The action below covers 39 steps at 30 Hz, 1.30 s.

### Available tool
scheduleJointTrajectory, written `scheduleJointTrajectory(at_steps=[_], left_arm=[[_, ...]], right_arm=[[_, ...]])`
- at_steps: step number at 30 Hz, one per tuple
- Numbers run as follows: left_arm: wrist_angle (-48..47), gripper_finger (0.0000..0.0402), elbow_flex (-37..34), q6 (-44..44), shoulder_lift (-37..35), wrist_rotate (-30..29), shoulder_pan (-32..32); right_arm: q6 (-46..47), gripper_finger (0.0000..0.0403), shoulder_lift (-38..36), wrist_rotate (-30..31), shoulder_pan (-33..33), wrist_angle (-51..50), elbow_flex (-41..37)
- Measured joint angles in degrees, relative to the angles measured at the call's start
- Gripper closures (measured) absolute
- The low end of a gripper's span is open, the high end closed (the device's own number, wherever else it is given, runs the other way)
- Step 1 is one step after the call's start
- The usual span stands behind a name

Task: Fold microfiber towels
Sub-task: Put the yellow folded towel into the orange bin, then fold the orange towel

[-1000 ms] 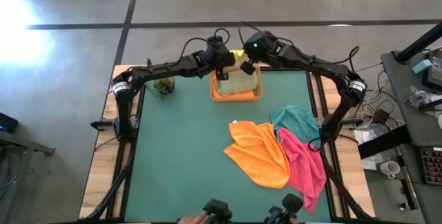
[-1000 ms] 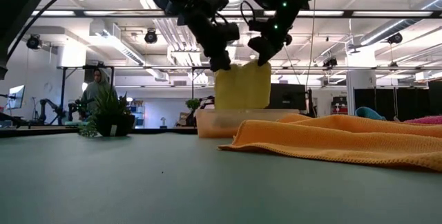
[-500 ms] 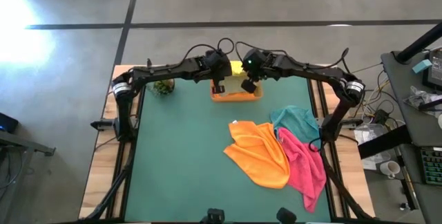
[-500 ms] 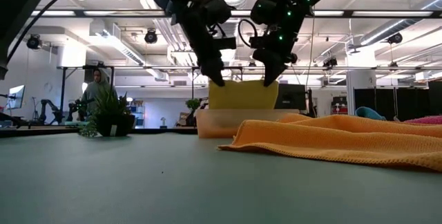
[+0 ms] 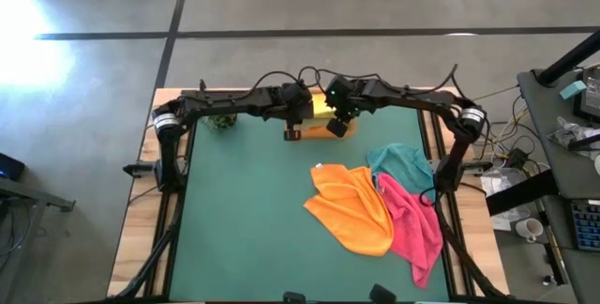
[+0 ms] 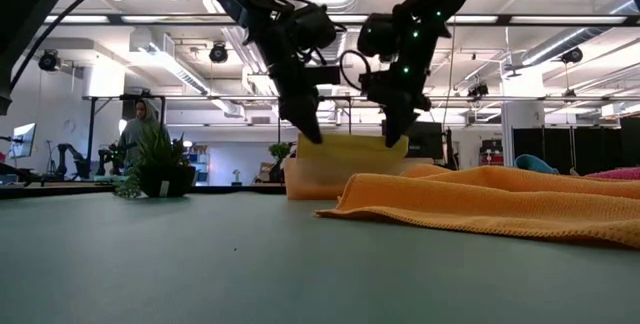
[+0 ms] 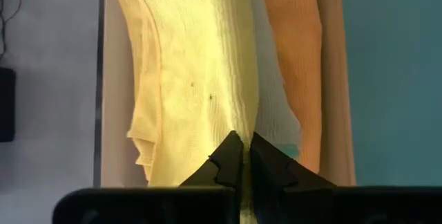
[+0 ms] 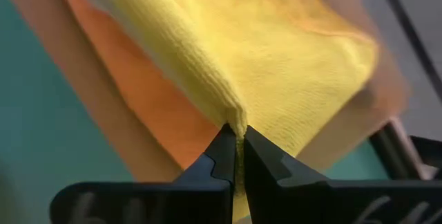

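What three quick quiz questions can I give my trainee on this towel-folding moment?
1. True or false: both end effectors are pinching the yellow towel.
2. Which towel lies nearest the low camera: A teal, B orange, C pink?
3. Fill in: the yellow towel is being lowered into the ____.

Key:
1. True. The left end effector and the right end effector are each shut on an edge of it.
2. B. The orange towel spreads across the foreground; the teal towel and the pink towel lie farther right.
3. Tray, at the table's far edge.
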Motion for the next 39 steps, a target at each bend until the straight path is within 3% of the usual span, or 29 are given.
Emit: scheduleJointTrajectory(at_steps=[8,16,24,33,39], left_arm=[[-0.1,0.0391,-0.3,0.3,0.0,0.0,0.0],[-1.0,0.0313,-0.2,1.6,0.0,-0.3,0.0],[-1.0,0.0243,2.6,1.6,-3.9,-1.8,-0.7],[-5.0,0.0233,3.2,-1.1,-12.0,-7.1,-0.7],[-12.9,0.0233,-1.4,-11.8,-18.2,-3.3,-0.8]], right_arm=[[0.5,0.0376,1.3,-2.0,0.1,-0.8,0.0],[1.3,0.0287,0.9,-1.7,0.0,-1.4,0.0],[1.1,0.0224,-3.0,-1.7,0.0,-10.7,5.1],[1.6,0.0221,-6.8,-1.9,0.0,-10.9,6.1],[6.3,0.0233,-7.3,-4.7,0.6,-19.7,6.0]])
